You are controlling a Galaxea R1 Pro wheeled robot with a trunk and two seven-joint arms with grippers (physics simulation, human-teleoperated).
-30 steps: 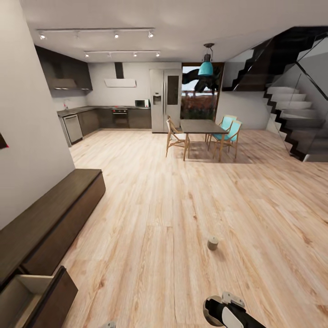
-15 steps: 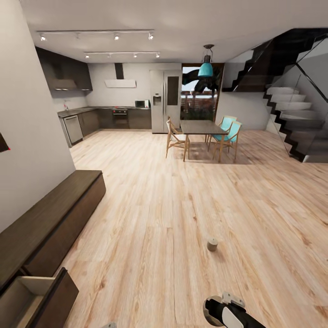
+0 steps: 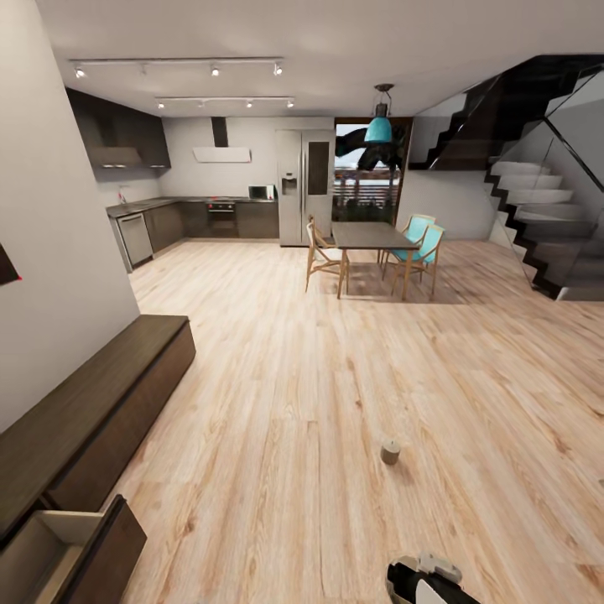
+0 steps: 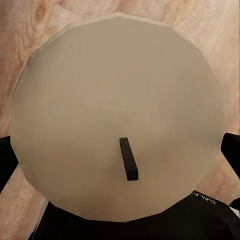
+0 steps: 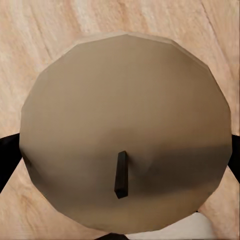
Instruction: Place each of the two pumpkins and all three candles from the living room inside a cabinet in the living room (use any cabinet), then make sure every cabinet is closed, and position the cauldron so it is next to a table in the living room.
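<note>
In the left wrist view a pale beige candle (image 4: 115,100) with a dark wick sits between the black fingers (image 4: 6,162) of my left gripper (image 4: 120,155), which is shut on it. My right gripper (image 5: 122,165) is shut on a browner candle (image 5: 125,100) in the same way, above the wood floor. A third candle (image 3: 390,453) stands alone on the floor ahead of my right arm (image 3: 424,583). The long dark-brown cabinet (image 3: 92,394) runs along the left wall, with one drawer (image 3: 59,549) pulled open at its near end. The pumpkins, the cauldron and the table are out of view.
Wide wood floor stretches ahead. A dining table with chairs (image 3: 373,252) stands far back, a kitchen (image 3: 201,214) lies behind at the left, and a staircase (image 3: 537,218) rises at the right. A white wall (image 3: 59,252) borders the left side.
The whole view has shifted slightly. My right arm now sits lower at the picture's bottom edge, and the sliver of the left arm at the bottom has dropped out of view.
</note>
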